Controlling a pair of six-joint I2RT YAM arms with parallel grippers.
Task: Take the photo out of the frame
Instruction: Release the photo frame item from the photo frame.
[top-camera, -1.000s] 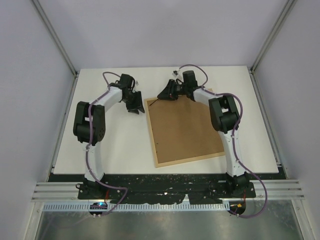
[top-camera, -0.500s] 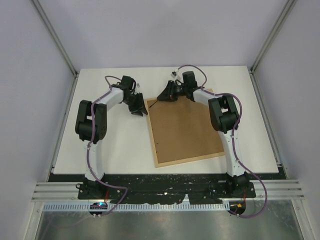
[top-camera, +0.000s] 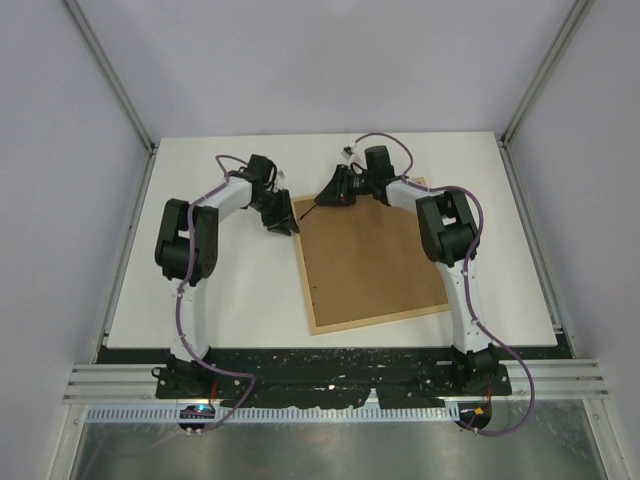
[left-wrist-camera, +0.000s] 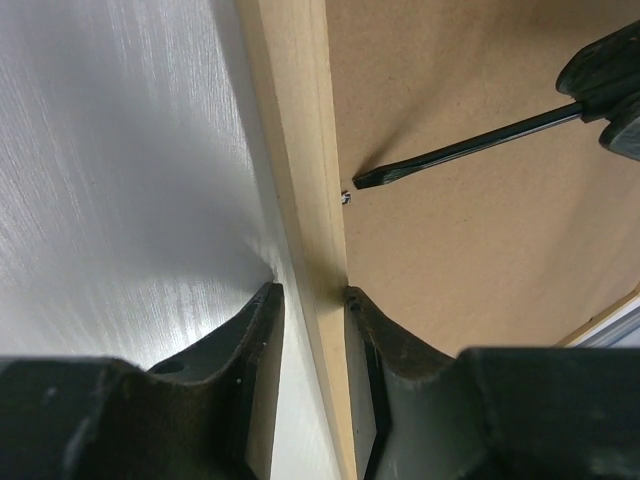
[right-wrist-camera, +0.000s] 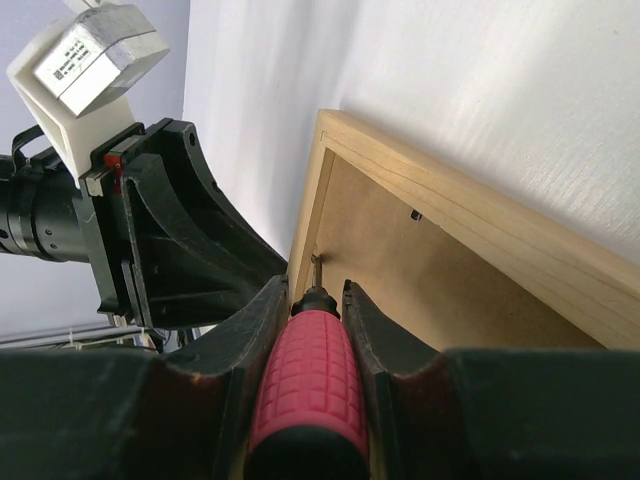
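Observation:
The frame (top-camera: 372, 262) lies back-up on the table, its brown fibreboard back showing; the photo is hidden beneath that back. My left gripper (top-camera: 283, 217) is at the frame's left strip near the far corner. In the left wrist view its jaws (left-wrist-camera: 310, 292) straddle the light wood strip (left-wrist-camera: 295, 120), the right finger against the inner edge, a sliver of table showing beside the left finger. My right gripper (right-wrist-camera: 316, 287) is shut on the red-handled screwdriver (right-wrist-camera: 305, 390). The screwdriver's tip (left-wrist-camera: 362, 180) rests by a small metal tab (left-wrist-camera: 345, 195) on the strip's inner edge.
A second metal tab (right-wrist-camera: 415, 214) sits on the far strip's inner edge. The white table (top-camera: 220, 290) extends left of the frame. Grey enclosure walls surround the table, and both arm bases stand at its near edge.
My left gripper has moved right onto the frame's left strip and its jaws have narrowed around it. The right gripper and screwdriver have stayed in place.

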